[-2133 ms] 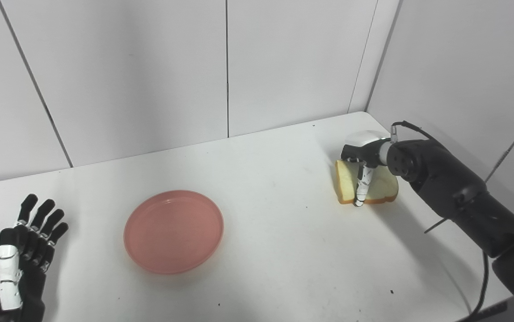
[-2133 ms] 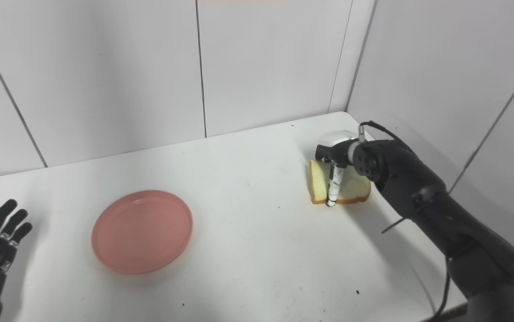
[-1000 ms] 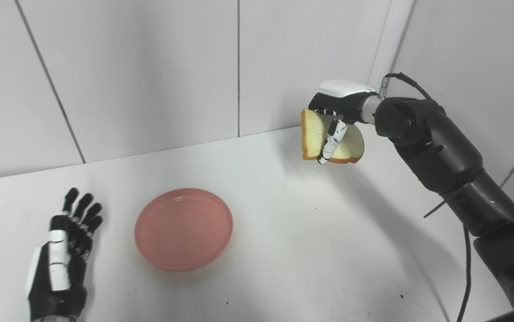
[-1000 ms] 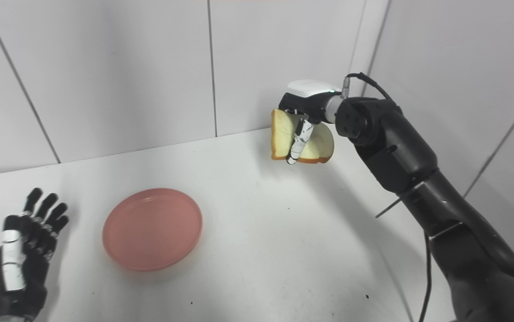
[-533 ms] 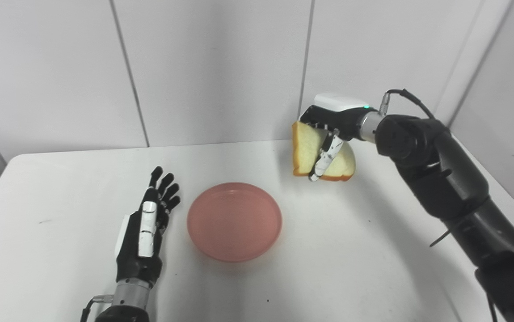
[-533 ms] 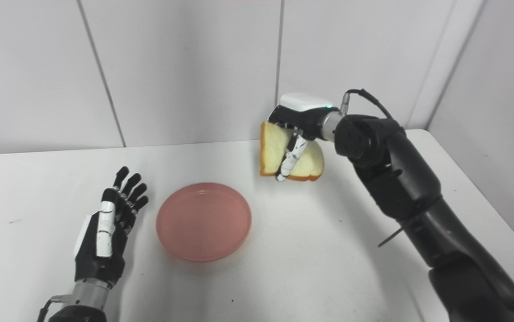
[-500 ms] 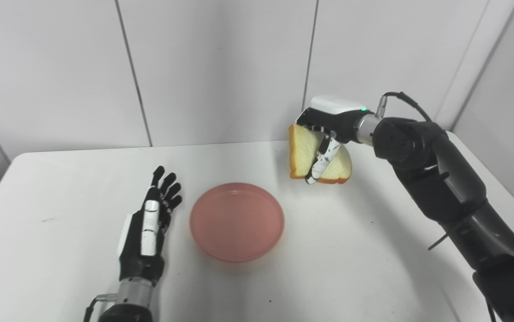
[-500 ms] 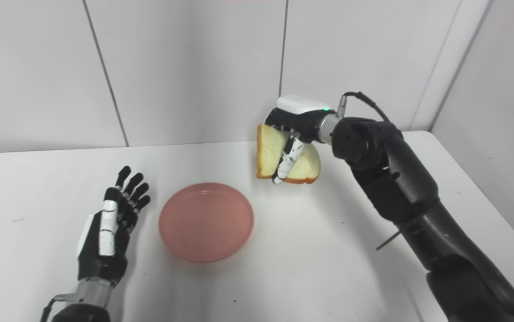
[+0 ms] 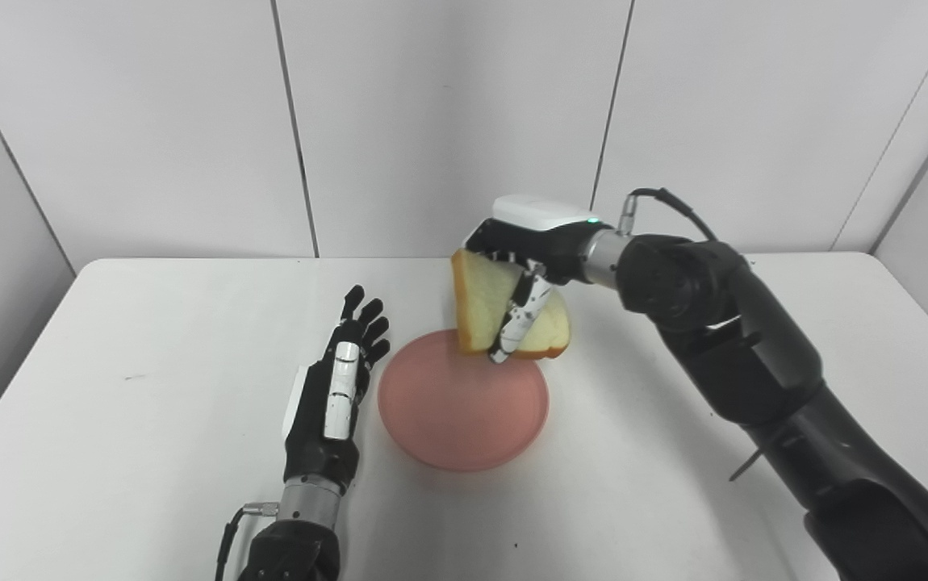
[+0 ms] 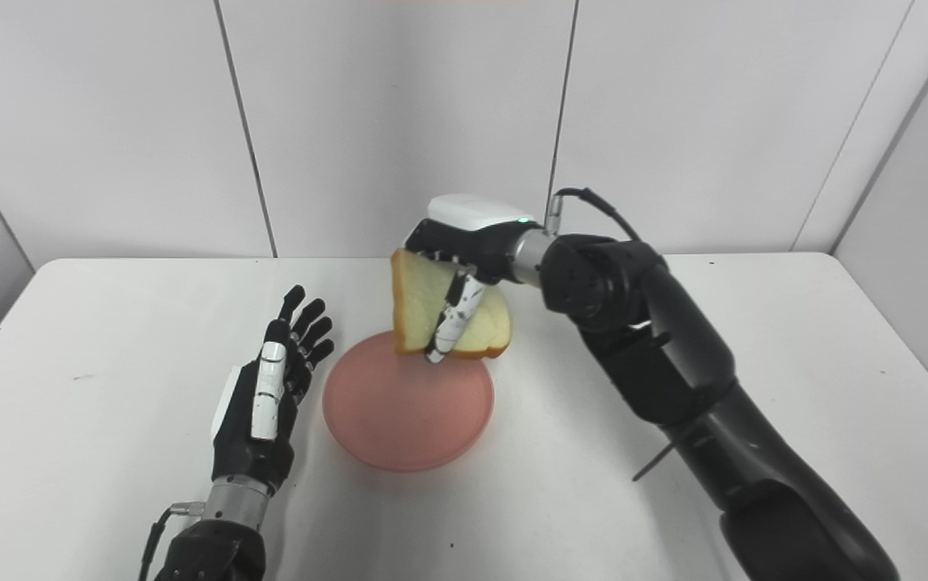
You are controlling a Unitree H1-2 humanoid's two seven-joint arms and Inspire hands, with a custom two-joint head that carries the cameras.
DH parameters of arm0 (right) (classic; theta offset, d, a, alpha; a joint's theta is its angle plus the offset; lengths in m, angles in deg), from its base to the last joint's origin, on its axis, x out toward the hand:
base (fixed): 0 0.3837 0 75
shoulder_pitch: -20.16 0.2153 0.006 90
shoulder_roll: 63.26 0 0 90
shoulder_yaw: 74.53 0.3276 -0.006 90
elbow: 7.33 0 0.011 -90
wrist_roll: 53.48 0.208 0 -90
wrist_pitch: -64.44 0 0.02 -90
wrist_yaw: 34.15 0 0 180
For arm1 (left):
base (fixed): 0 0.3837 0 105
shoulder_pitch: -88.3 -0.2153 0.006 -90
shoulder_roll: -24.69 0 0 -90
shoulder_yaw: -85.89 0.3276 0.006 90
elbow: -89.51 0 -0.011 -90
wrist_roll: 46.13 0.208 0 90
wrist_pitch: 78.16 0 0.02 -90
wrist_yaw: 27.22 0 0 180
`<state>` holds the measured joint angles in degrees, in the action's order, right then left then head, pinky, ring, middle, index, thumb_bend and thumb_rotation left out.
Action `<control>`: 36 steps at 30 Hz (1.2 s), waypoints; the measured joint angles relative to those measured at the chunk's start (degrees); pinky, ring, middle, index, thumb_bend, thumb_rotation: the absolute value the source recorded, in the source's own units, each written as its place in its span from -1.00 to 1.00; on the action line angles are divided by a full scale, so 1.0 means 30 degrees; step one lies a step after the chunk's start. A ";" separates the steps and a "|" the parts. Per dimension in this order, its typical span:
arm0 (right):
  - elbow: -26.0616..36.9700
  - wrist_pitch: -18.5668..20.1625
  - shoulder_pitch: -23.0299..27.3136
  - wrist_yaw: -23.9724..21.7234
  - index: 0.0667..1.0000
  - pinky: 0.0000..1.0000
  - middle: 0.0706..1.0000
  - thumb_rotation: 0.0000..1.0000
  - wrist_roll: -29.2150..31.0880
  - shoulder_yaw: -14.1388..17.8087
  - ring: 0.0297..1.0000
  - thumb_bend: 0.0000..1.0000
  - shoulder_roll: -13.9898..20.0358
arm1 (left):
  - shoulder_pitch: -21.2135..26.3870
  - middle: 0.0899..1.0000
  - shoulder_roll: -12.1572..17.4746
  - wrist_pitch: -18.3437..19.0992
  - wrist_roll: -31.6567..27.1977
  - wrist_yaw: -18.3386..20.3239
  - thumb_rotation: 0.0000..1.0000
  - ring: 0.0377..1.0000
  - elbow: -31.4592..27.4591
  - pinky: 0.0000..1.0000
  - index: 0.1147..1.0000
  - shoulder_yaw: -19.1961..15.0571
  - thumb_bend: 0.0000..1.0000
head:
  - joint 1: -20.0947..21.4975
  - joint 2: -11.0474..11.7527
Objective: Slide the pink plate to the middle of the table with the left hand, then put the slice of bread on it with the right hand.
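Right hand [image 9: 530, 257] is clutching the bread slice [image 9: 504, 311] above the pink plate's [image 9: 464, 407] far rim; lowering and releasing comes next, while the left hand [image 9: 333, 399] is lying open beside it.

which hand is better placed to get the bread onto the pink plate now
Right. The right hand already grips the slice of bread in the air over the far part of the pink plate. The left hand lies open on the table beside the plate, holding nothing.
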<state>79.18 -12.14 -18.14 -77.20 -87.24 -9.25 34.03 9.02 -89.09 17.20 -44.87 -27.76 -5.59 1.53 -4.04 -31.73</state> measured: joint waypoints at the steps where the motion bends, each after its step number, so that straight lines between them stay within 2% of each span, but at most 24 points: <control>1: -0.0101 -0.0152 0.0005 0.0092 -0.08 -0.10 -0.11 -1.00 0.0008 -0.0095 -0.06 0.05 -0.0135 | 0.0000 0.87 -0.0015 0.0000 0.0007 -0.0065 1.00 0.85 -0.0013 0.84 0.87 -0.0004 0.33 | 0.0000 -0.0029; 3: -0.0302 -0.0289 0.0010 0.0181 -0.07 -0.09 -0.12 -1.00 -0.0005 -0.0266 -0.06 0.05 -0.0316 | -0.0001 0.87 -0.0027 0.0003 0.0016 -0.0113 1.00 0.85 -0.0077 0.83 0.87 -0.0006 0.33 | 0.0000 -0.0087; 7: -0.1256 -0.0419 0.0018 0.0360 -0.06 -0.22 -0.12 -1.00 -0.0120 -0.0685 -0.13 0.05 -0.0733 | 0.0004 0.86 -0.0032 0.0013 0.0023 -0.0155 1.00 0.84 -0.0315 0.82 0.86 -0.0002 0.32 | 0.0000 -0.0146; 10: -0.2009 -0.0496 -0.0004 0.0433 -0.02 -0.39 -0.19 -1.00 -0.0057 -0.0845 -0.29 0.05 -0.1067 | 0.0010 0.85 -0.0091 0.0033 0.0048 -0.0213 1.00 0.84 -0.0443 0.81 0.85 0.0013 0.35 | -0.0087 -0.0233; 16: -0.3622 -0.1251 0.0010 0.0868 -0.06 -0.21 -0.13 -1.00 -0.0341 -0.1563 -0.11 0.05 -0.1602 | 0.0014 0.86 -0.0137 0.0073 0.0159 -0.0328 1.00 0.85 -0.0516 0.82 0.85 0.0036 0.36 | -0.0117 -0.0351; 24: -0.4271 -0.1328 0.0005 0.1098 -0.07 -0.25 -0.13 -1.00 -0.0337 -0.1749 -0.13 0.05 -0.1893 | 0.0014 0.84 -0.0347 0.0126 0.0491 -0.0632 1.00 0.81 -0.0586 0.80 0.83 0.0010 0.36 | -0.0205 -0.0498; 26: -0.4491 -0.1382 -0.0012 0.1174 -0.10 -0.20 -0.10 -1.00 -0.0369 -0.1809 -0.09 0.05 -0.1967 | 0.0019 0.84 -0.0483 0.0134 0.0516 -0.0715 1.00 0.83 -0.0594 0.82 0.84 0.0033 0.36 | -0.0263 -0.0556; 31: -0.4792 -0.2181 -0.0170 0.1568 -0.03 -0.30 -0.08 -1.00 -0.0946 -0.2352 -0.25 0.03 -0.1975 | 0.0039 0.86 -0.0484 0.0689 0.0811 -0.0905 1.00 0.85 -0.0754 0.85 0.85 0.0034 0.36 | -0.0293 -0.0586; 36: -0.4761 -0.2512 -0.0210 0.2012 -0.06 -0.22 -0.04 -1.00 -0.1797 -0.2747 -0.21 0.03 -0.1973 | 0.0039 0.85 -0.0484 0.0764 0.0808 -0.0937 1.00 0.83 -0.1002 0.84 0.85 0.0034 0.37 | -0.0293 -0.0790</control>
<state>64.89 -19.68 -18.77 -71.17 -92.63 -17.50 28.11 9.14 -90.54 19.49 -42.44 -30.57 -8.60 1.63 -4.92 -34.10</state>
